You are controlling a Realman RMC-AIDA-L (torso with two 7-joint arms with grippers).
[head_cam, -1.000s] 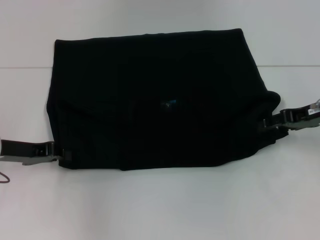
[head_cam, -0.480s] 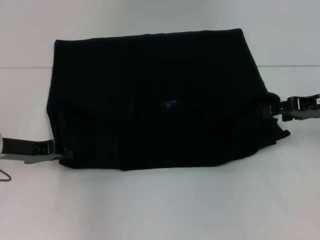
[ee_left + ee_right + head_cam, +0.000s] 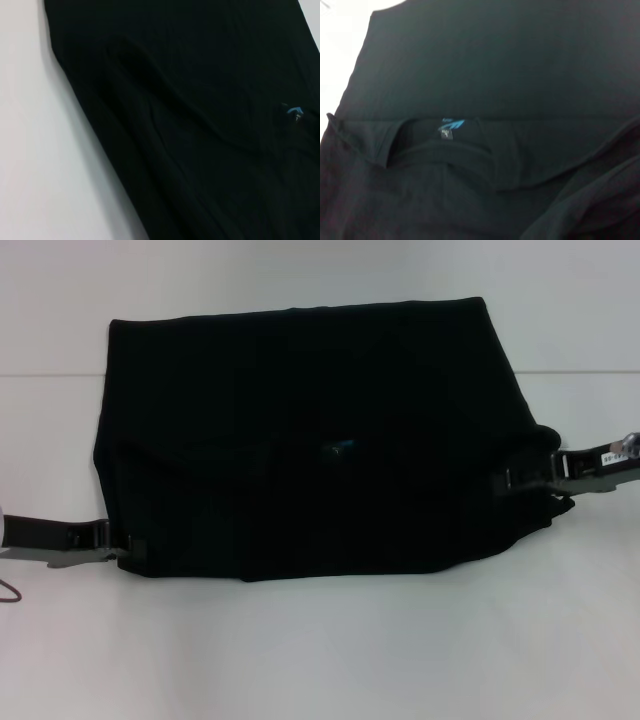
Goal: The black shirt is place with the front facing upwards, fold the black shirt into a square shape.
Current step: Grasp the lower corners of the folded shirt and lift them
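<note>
Folded black shirt [image 3: 300,440] (label up), left hand [image 3: 508,478] pinching its corner, right hand open above it

The black shirt [image 3: 300,430] is soft matt cloth, creased in low ridges, with a small woven blue neck label [image 3: 451,125]. It lies on a smooth, matt white table [image 3: 320,650]. The left gripper [image 3: 128,545] and right gripper [image 3: 505,480] look like dark hard plastic with dull grey metal.
</note>
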